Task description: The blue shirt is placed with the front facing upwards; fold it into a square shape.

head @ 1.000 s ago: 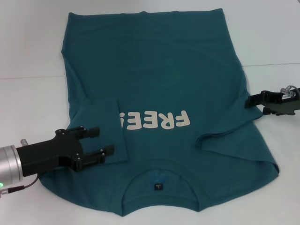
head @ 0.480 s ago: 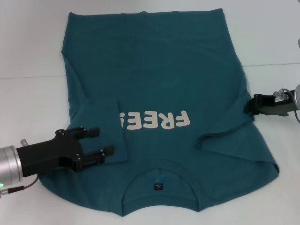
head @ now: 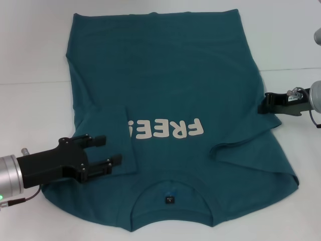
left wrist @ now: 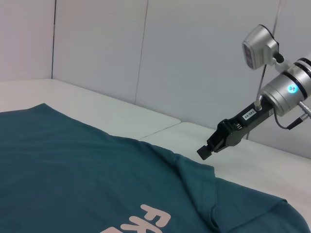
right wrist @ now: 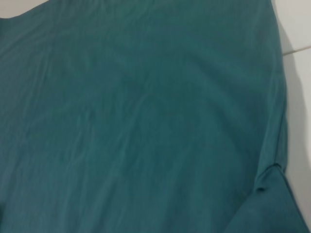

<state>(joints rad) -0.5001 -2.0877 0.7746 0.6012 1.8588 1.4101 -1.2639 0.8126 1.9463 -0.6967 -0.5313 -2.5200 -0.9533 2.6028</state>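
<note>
Left gripper [head: 106, 152] reached in low from the robot's left over the folded-in sleeve of the blue shirt [head: 170, 85], fingers apart, nothing between them. Right gripper [head: 262, 109] sat at the shirt's right edge near the armpit, tilted down; fingers looked together, cloth pinch unclear. Shirt lay flat on the white table [head: 30, 55], front up, collar nearest the robot, left sleeve folded over the lettering [head: 165, 129].

Bare table [head: 35, 60] around blue shirt [head: 165, 75]
</note>
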